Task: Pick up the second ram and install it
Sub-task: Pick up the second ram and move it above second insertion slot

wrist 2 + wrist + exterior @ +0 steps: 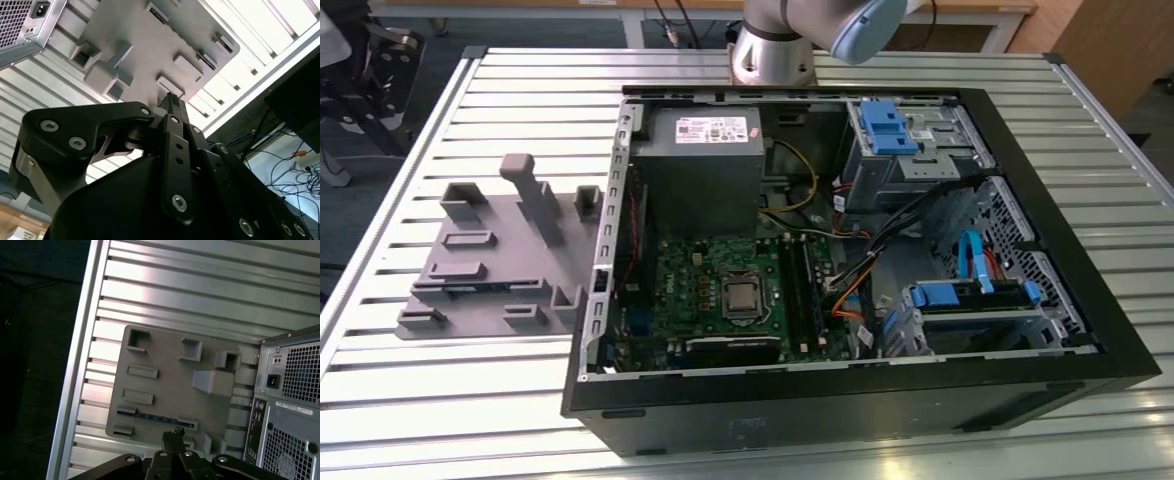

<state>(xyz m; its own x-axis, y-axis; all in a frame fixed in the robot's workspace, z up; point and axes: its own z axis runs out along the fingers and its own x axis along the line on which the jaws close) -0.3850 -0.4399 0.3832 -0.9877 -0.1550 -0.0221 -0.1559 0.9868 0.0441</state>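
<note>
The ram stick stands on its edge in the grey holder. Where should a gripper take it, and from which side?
Probably at the middle of its top edge, from straight above, pinching the two flat faces: the ram stick stands on edge, and the grey holder clasps both its ends.

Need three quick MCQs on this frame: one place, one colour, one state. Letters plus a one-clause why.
1. The grey holder sits: A) on the table, at the exterior view's left of the PC case; B) inside the case; C) stacked on the case.
2. The drive-bay clips are: A) red; B) blue; C) yellow.
3. The second ram is: A) seated in the case; B) on the bare table; C) lying in a holder slot.
Key: 1A, it stands beside the case wall; 2B, plainly blue; 3C, the first wrist view shows it slotted, the gripper above it empty.
</note>
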